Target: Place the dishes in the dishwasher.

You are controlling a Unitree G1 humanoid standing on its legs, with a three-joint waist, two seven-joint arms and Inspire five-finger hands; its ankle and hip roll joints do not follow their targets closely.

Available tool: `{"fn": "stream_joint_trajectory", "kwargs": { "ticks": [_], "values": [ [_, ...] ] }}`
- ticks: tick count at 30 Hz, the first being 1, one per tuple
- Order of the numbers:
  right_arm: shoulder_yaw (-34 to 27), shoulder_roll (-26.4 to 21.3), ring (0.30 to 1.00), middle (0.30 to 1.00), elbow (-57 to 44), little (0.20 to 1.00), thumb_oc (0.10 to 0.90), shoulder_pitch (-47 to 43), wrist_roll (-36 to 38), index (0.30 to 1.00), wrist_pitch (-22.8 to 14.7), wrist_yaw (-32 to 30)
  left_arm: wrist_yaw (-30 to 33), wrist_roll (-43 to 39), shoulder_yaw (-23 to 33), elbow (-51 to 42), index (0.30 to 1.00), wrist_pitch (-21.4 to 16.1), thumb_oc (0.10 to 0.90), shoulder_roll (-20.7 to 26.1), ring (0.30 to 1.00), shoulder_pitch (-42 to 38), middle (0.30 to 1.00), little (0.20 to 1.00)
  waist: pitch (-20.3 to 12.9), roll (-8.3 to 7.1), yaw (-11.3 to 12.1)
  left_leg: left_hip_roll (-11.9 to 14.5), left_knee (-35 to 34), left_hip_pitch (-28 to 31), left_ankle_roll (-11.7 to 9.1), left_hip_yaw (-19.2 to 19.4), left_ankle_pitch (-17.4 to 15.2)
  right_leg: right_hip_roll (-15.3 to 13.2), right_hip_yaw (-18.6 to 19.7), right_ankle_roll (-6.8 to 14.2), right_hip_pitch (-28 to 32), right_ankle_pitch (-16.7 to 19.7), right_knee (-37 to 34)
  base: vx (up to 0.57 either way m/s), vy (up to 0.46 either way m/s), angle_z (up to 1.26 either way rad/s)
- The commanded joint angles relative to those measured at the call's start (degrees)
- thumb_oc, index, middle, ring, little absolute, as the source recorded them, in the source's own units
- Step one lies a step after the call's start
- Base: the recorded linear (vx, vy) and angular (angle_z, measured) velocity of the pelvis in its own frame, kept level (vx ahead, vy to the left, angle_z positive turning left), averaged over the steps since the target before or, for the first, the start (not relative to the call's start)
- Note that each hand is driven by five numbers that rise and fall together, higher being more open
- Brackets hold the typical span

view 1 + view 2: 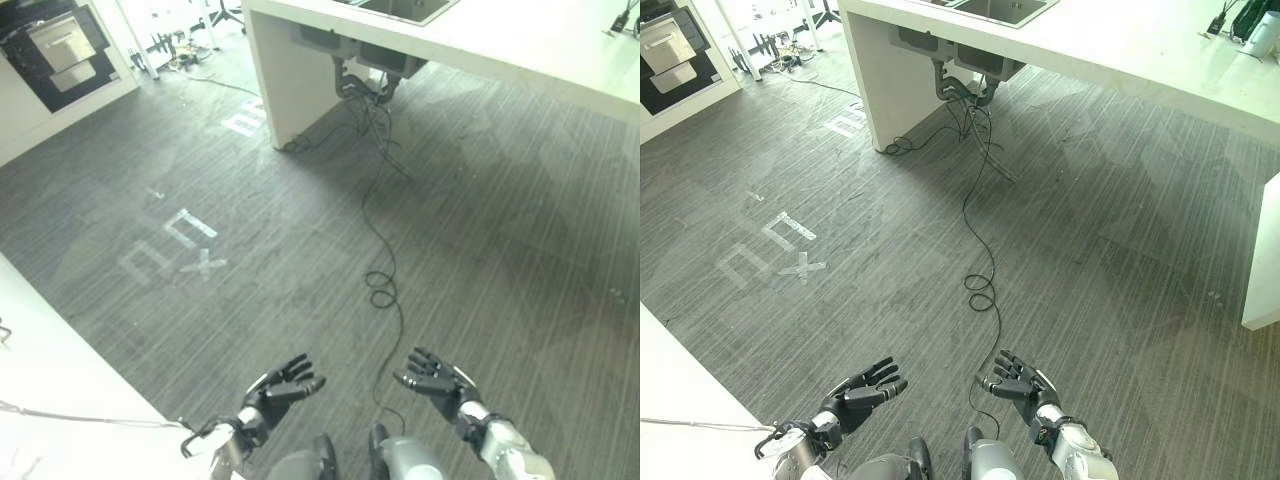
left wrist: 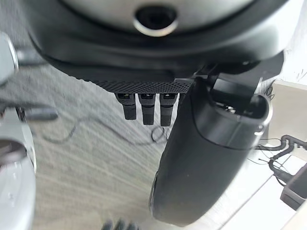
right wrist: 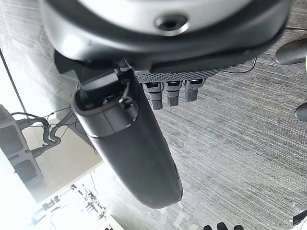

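Left eye view: sink (image 1: 405,8) cut off above counter (image 1: 520,45).

This looks like a kitchen set up in a lab or test room. A long white counter (image 1: 1120,50) runs along the far side, with a steel sink (image 1: 1002,9) set in its top. Grey pipes (image 1: 960,85) hang under the sink in the open. An oven (image 1: 60,45) with a dark front sits in a white wall unit at the far left. The floor (image 1: 300,250) is grey striped carpet, not kitchen tile. White tape marks (image 1: 170,250) are stuck on it. A thin black cord (image 1: 380,230) trails loose across the floor from under the sink.
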Motion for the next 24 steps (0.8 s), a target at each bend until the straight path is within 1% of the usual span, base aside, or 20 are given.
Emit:
{"fn": "stream_joint_trajectory", "kwargs": {
  "ticks": [1, 2, 3, 4, 6, 7, 8, 11, 13, 16, 19, 20, 21, 22, 24],
  "values": [
    [-0.59, -1.75, 0.900, 0.900, -4.22, 0.900, 0.800, -1.38, 1.37, 0.900, -3.71, 1.81, -3.66, -2.99, -0.51, -4.28, 0.900, -0.87, 0.800, 0.97, 0.900, -0.08, 0.900, 0.900, -2.30, -0.21, 0.45, 3.68, 2.51, 1.09, -3.93, 0.84, -4.78, -2.80, -0.15, 7.48, 1.04, -2.64, 0.15, 0.00, 0.000, 0.00],
    [-0.64, -1.75, 0.900, 0.900, -4.16, 0.900, 0.800, -1.27, 1.19, 0.900, -3.50, 1.71, -3.51, -3.48, -0.37, -4.31, 0.900, -0.99, 0.800, 0.99, 0.900, 0.08, 0.900, 0.900, -2.35, -0.16, 0.49, 3.59, 2.51, 1.11, -3.90, 0.83, -4.83, -2.83, -0.23, 7.51, 1.08, -2.66, 0.15, 0.00, 0.000, 0.00],
    [-0.73, -1.72, 0.900, 0.900, -3.77, 0.900, 0.800, -1.12, 0.88, 0.900, -3.15, 1.43, -1.75, -3.97, 0.03, -4.40, 0.900, -0.88, 0.800, 0.97, 0.900, 0.27, 0.900, 0.900, -2.47, -0.10, 0.60, 3.45, 2.51, 1.13, -3.82, 0.75, -4.93, -2.87, -0.35, 7.55, 1.17, -2.72, 0.15, 0.00, 0.000, 0.00],
    [-0.57, -1.70, 0.900, 0.900, -3.20, 0.900, 0.800, -1.10, 0.63, 0.900, -3.13, 0.82, -0.25, -3.92, 0.32, -4.06, 0.900, -0.20, 0.800, 1.08, 0.900, 0.27, 0.900, 0.900, -2.52, -0.08, 0.73, 3.42, 2.51, 1.12, -3.85, 0.78, -4.94, -2.94, -0.52, 7.57, 1.26, -2.79, 0.15, 0.00, 0.000, 0.00],
    [-0.24, -1.49, 0.900, 0.900, -2.71, 0.900, 0.800, -1.17, 0.82, 0.900, -3.52, 0.27, 0.79, -2.90, 0.64, -2.69, 0.900, -0.14, 0.800, 0.98, 0.900, -0.10, 0.900, 0.900, -2.60, -0.16, 0.82, 3.51, 2.51, 1.06, -3.88, 0.88, -4.92, -2.96, -0.82, 7.57, 1.27, -2.77, 0.15, -0.01, -0.011, 0.02],
    [0.11, -1.49, 0.900, 0.900, -2.12, 0.900, 0.800, -1.27, 1.33, 0.900, -4.47, 0.36, 1.34, -2.07, 0.64, -1.82, 0.900, -0.41, 0.800, 0.92, 0.900, -0.26, 0.900, 0.900, -2.65, -0.18, 0.87, 3.59, 2.51, 0.94, -3.90, 0.89, -4.88, -2.93, -0.98, 7.46, 1.23, -2.86, 0.15, -0.03, -0.032, 0.12],
    [0.00, -1.28, 0.900, 0.900, -1.43, 0.900, 0.800, -0.84, 1.27, 0.900, -6.79, 0.32, 2.77, -0.18, 0.76, -0.26, 0.900, -0.68, 0.800, 0.79, 0.900, -0.12, 0.900, 0.900, -2.81, -0.22, 0.77, 3.73, 2.51, 1.03, -4.11, 0.96, -5.05, -2.66, -0.89, 7.38, 1.38, -3.15, 0.15, -0.01, -0.032, 0.11],
    [-0.46, -1.06, 0.900, 0.900, -0.85, 0.900, 0.800, 0.02, 0.06, 0.900, -6.20, -1.37, 4.29, 3.41, 0.80, 2.37, 0.900, -1.76, 0.800, 0.35, 0.900, 0.32, 0.900, 0.900, -3.38, -0.29, 0.60, 3.65, 2.51, 0.93, -4.49, 1.07, -5.12, -2.74, -0.99, 7.62, 1.39, -3.11, 0.15, 0.03, -0.035, 0.05],
    [-0.73, -1.09, 0.900, 0.900, 0.08, 0.900, 0.800, 0.42, -1.00, 0.900, -6.30, -1.31, 4.86, 5.07, 1.09, 3.97, 0.900, -3.16, 0.800, 0.05, 0.900, 0.61, 0.900, 0.900, -3.56, -0.29, 0.54, 3.95, 2.51, 0.90, -4.69, 1.38, -4.93, -2.89, -1.15, 7.67, 1.39, -3.13, 0.15, 0.04, -0.041, 0.05],
    [-1.04, -1.42, 0.900, 0.900, 0.43, 0.900, 0.800, 0.44, -1.26, 0.900, -6.44, -2.08, 6.73, 6.63, 1.69, 4.81, 0.900, -3.75, 0.800, -0.13, 0.900, 0.48, 0.900, 0.900, -3.36, -0.06, 0.62, 4.22, 2.51, 0.73, -4.85, 1.62, -4.73, -2.89, -1.54, 7.47, 1.34, -3.30, 0.15, 0.01, -0.057, 0.04],
    [-1.24, -1.87, 0.900, 0.900, -0.08, 0.900, 0.800, -0.10, -0.89, 0.900, -6.73, -4.40, 8.39, 7.56, 1.47, 4.07, 0.900, -4.85, 0.800, -0.30, 0.900, -0.07, 0.900, 0.900, -3.11, 0.30, 0.55, 4.54, 2.51, 0.55, -5.07, 1.35, -4.58, -2.27, -1.72, 6.82, 1.36, -3.82, 0.15, 0.00, -0.103, 0.03],
    [-1.25, -1.88, 0.900, 0.900, -0.19, 0.900, 0.800, -0.15, -1.83, 0.900, -6.71, -5.32, 11.35, 11.97, 1.42, 3.57, 0.900, -5.87, 0.800, -0.14, 0.900, -0.15, 0.900, 0.900, -3.12, 0.35, 0.53, 4.71, 2.51, 0.67, -5.16, 1.36, -4.52, -2.12, -1.84, 6.66, 1.52, -4.01, 0.15, 0.03, -0.109, 0.04],
    [-1.26, -1.87, 0.900, 0.900, -0.15, 0.900, 0.800, -0.15, -2.26, 0.900, -6.84, -5.62, 13.22, 18.43, 1.15, 3.41, 0.900, -6.91, 0.800, 0.25, 0.900, -0.31, 0.900, 0.900, -3.15, 0.38, 0.50, 4.92, 2.51, 0.83, -5.27, 1.56, -4.50, -2.08, -2.09, 6.58, 1.67, -4.15, 0.15, 0.05, -0.135, 0.05],
    [-0.89, -2.57, 0.900, 0.900, -0.18, 0.900, 0.800, -0.57, -2.01, 0.900, -6.56, -6.09, 14.40, 19.81, -0.50, 2.41, 0.900, -6.63, 0.800, 2.06, 0.900, -0.88, 0.900, 0.900, -3.11, 0.39, 0.37, 5.53, 2.51, 1.14, -5.73, 1.71, -3.93, -1.81, -2.49, 6.11, 1.79, -4.30, 0.15, 0.04, -0.113, 0.05],
    [-0.35, -3.27, 0.900, 0.900, -1.30, 0.900, 0.800, -1.29, -1.97, 0.900, -5.67, -6.58, 14.77, 15.60, -0.47, 0.53, 0.900, -4.24, 0.800, 1.91, 0.900, -1.44, 0.900, 0.900, -2.80, 0.36, 0.45, 5.65, 2.51, 2.02, -5.94, 1.71, -3.00, -1.70, -2.74, 5.27, 1.83, -4.51, 0.15, 0.05, -0.141, 0.04]
  ]
}}
